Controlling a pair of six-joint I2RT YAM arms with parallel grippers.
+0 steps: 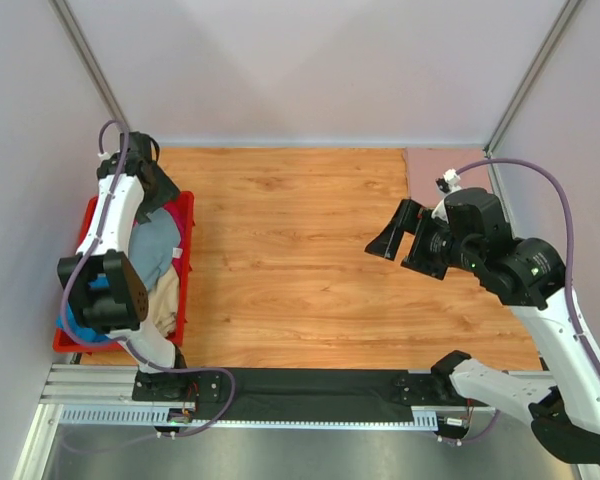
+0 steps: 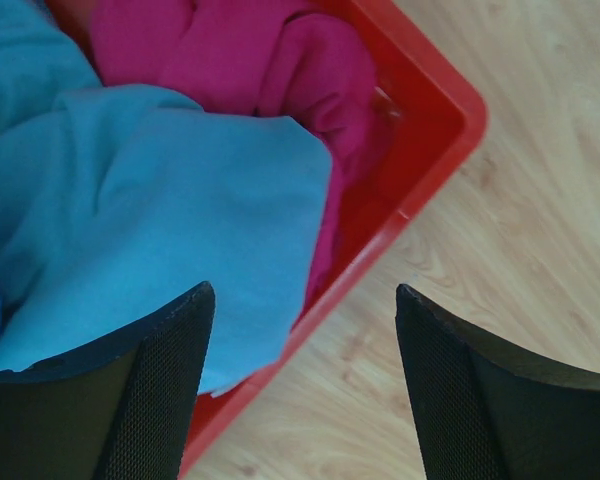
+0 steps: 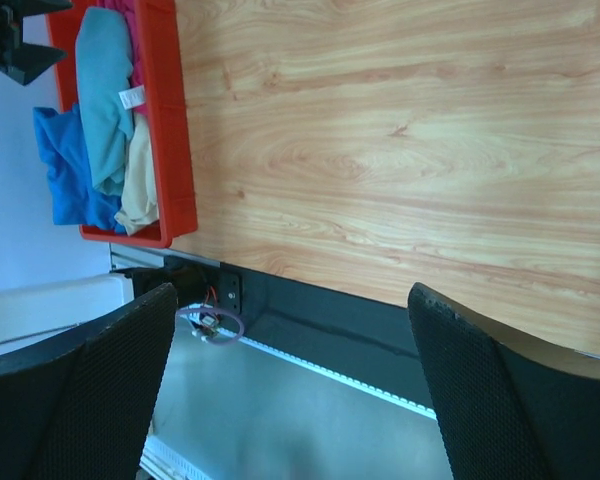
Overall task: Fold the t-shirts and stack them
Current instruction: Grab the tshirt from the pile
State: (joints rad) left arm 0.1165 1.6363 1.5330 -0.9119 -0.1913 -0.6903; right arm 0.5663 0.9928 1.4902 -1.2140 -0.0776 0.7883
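While the released left tool [image 2: 300,300] is hovering over the t-shirts [image 2: 160,200] in the red bin [image 2: 450,110], the released right tool [image 3: 292,300] is hanging well apart at right.

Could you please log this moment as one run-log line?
left claw: open above red bin | right claw: open, empty, over table | t-shirts: unfolded in bin

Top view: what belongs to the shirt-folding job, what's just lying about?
Job: light blue t-shirt, magenta t-shirt, bright blue t-shirt, beige t-shirt, all bunched in the red bin.

Lying about: the red bin itself; black strip along the near edge; pinkish patch at the far right corner, cannot tell what.
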